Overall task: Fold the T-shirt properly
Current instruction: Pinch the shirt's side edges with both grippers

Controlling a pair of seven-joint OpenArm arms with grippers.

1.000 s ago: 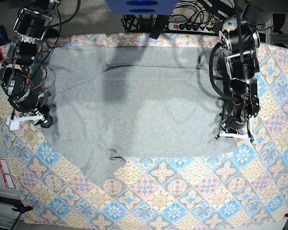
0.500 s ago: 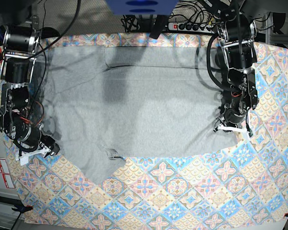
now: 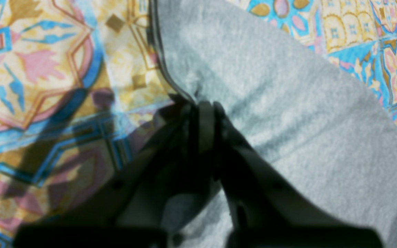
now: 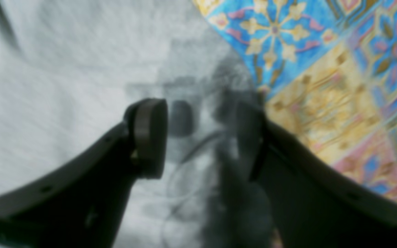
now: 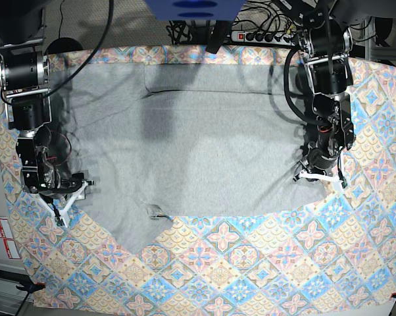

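Observation:
The grey T-shirt [image 5: 198, 145] lies spread flat on the patterned tablecloth [image 5: 250, 263], with a corner flap pointing toward the front left and a small pucker [image 5: 156, 212] at its front edge. My left gripper [image 5: 318, 176] is at the shirt's right edge. In the left wrist view that gripper [image 3: 203, 106] is shut, pinching the hem of the T-shirt [image 3: 288, 103] where it meets the cloth [image 3: 29, 69]. My right gripper [image 5: 72, 196] is low at the shirt's left edge. It stands open [image 4: 200, 137] over the grey fabric [image 4: 47, 69], with the tablecloth [image 4: 322, 86] just beside it.
A power strip [image 5: 264, 36] with cables and a blue object [image 5: 195, 8] sit behind the table's back edge. The tablecloth's left edge [image 5: 7, 217] is close to the right arm. Wide patterned cloth stretches in front of the shirt.
The right arm has swung down along the shirt's left edge toward the front, and its jaws have opened wider. The left arm shifted slightly back, then held still, shut.

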